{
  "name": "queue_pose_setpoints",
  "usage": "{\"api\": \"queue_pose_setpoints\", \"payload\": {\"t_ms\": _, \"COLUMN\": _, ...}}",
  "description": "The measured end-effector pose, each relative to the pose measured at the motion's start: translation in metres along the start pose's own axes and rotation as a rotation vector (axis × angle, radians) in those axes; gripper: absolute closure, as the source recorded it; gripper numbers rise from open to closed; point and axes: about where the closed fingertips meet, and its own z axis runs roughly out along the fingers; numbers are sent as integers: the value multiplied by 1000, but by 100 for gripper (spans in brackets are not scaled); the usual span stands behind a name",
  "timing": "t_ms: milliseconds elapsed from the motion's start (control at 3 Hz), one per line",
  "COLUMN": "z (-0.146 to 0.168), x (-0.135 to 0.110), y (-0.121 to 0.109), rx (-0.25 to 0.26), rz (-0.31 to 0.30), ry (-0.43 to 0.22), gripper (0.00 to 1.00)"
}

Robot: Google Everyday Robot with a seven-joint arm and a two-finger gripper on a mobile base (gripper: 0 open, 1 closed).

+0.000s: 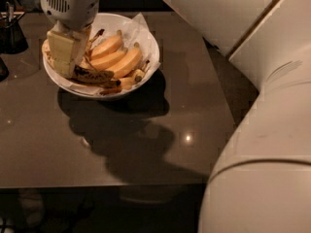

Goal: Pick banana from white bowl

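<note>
- Plunged with the gripper (pixel 68 68) into the left side of the white bowl (pixel 154 47), upper left of the frame; shut, but impossible to tell whether pressed together or pinching.
- Touching its lower end: the banana (pixel 97 75), spotted brown-black, stretched rightward across the bowl's near side, probably because that dark end is the target.
- Behind it, up and right, plump yellow-orange bananas (pixel 119 62) stacked on crinkled paper (pixel 139 25), close enough to risk a nudge.
- Resting on a dark table (pixel 58 144), bowl near its far edge, within easy reach from above.
- Filling the right of the frame: the pale robot arm (pixel 262 130).
</note>
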Motion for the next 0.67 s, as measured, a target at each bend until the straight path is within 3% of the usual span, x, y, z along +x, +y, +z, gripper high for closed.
{"api": "queue_pose_setpoints", "payload": {"t_ms": 333, "z": 0, "x": -7, "y": 28, "rx": -30, "rz": -5, "ry": -15, "gripper": 100}}
{"api": "queue_pose_setpoints", "payload": {"t_ms": 667, "z": 0, "x": -7, "y": 28, "rx": -30, "rz": -5, "ry": -15, "gripper": 100}}
